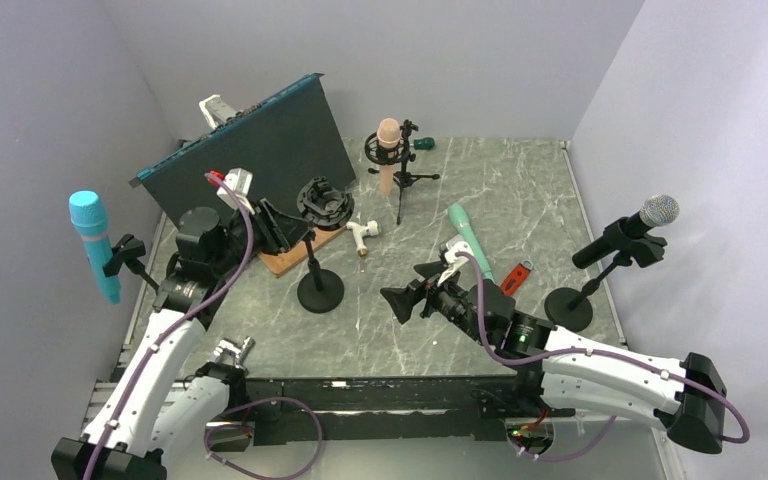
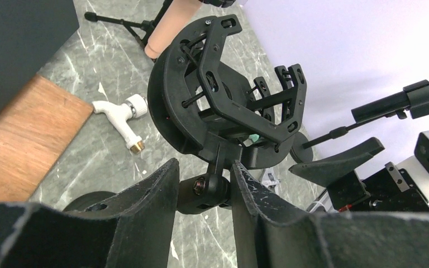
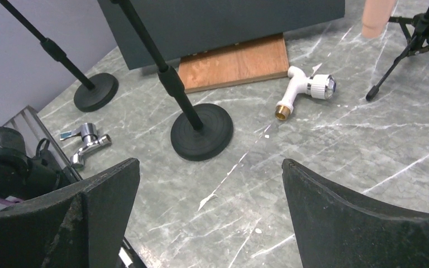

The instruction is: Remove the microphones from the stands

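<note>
A black stand with a round base [image 1: 320, 291] carries an empty black shock mount [image 1: 322, 200], also seen in the left wrist view [image 2: 223, 89]. My left gripper [image 1: 295, 226] is shut on the stand's swivel joint [image 2: 209, 190] just under the mount. A teal microphone [image 1: 466, 234] lies on the table behind my right gripper [image 1: 407, 298], which is open and empty and hovers above the marble right of the stand's base [image 3: 202, 132]. Three other stands hold a blue microphone [image 1: 91, 240], a peach one [image 1: 388, 152] and a black one with a silver grille [image 1: 628, 232].
A dark panel [image 1: 245, 150] leans at the back left on a wooden board [image 3: 234, 64]. A white tap [image 1: 364, 232] lies by the board. A chrome tap handle [image 3: 86, 142] lies near the front left. A red item [image 1: 518, 276] lies beside the teal microphone. Walls close three sides.
</note>
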`<act>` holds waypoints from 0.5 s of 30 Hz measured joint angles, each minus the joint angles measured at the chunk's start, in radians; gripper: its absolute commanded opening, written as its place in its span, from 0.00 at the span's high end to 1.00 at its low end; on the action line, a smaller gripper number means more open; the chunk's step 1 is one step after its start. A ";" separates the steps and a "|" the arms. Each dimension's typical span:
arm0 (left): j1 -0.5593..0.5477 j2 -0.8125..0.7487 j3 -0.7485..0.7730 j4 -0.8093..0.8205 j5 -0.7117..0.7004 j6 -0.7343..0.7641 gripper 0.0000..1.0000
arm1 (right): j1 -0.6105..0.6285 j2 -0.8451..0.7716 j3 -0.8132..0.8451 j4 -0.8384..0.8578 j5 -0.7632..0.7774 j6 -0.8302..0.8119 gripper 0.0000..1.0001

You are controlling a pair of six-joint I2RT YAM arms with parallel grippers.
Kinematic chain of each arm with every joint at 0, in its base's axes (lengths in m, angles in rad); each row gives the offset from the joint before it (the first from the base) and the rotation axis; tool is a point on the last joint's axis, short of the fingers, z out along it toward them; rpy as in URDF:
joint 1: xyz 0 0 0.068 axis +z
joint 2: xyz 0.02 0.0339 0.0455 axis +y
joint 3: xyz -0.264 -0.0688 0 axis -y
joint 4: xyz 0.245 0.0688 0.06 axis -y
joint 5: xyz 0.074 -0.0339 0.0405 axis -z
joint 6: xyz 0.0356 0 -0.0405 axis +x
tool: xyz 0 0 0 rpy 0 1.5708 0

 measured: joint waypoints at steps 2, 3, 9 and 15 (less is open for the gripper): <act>0.000 -0.006 -0.025 0.045 0.002 -0.004 0.59 | 0.000 0.004 -0.008 -0.001 0.000 0.008 0.00; 0.000 -0.011 -0.039 0.064 0.001 -0.005 0.59 | 0.000 0.009 -0.013 -0.001 0.000 0.011 0.00; 0.000 0.005 -0.119 0.091 -0.001 -0.007 0.63 | 0.000 0.030 -0.026 -0.003 0.000 0.024 0.00; 0.000 0.023 -0.179 0.139 0.000 -0.037 0.62 | 0.000 0.032 -0.026 -0.026 0.018 0.025 0.00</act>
